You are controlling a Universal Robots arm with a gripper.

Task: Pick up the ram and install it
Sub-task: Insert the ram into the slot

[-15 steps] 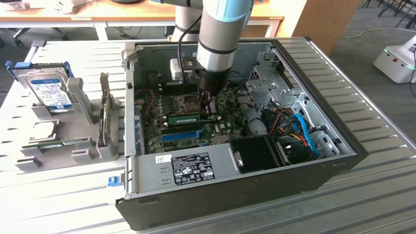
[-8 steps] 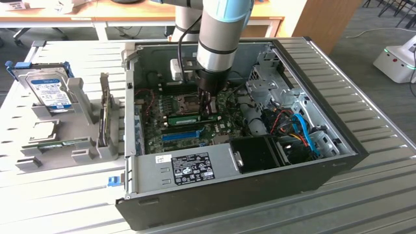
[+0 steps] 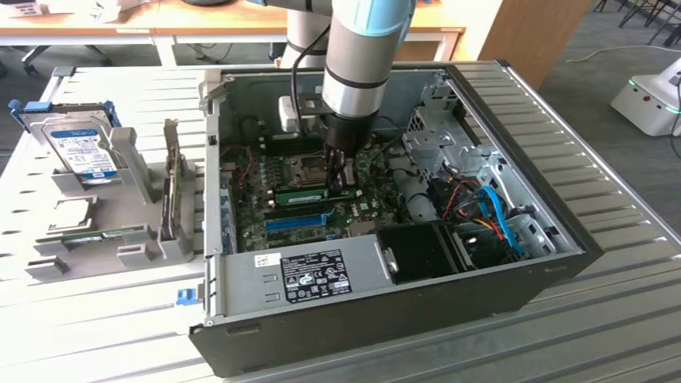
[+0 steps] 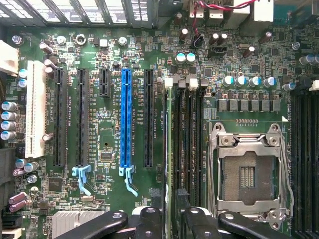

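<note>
Ram (image 3: 303,194) seated on edge in a motherboard slot, gripper (image 3: 340,182) spread over it.
Centre of the exterior view: arm reaches down into the open computer case (image 3: 372,319), gripper low over the board with its fingers (image 4: 149,219) apart, one either side of the ram (image 4: 173,149). Wrist view: ram stands between the blue slot (image 4: 125,119) and the empty processor socket (image 4: 247,174). Hard drive (image 3: 83,148) in a rack, left of frame, on the tabletop (image 3: 617,319).

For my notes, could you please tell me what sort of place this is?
Probably a robotics lab: a robot arm over an open computer case on a slatted table, desks behind.
</note>
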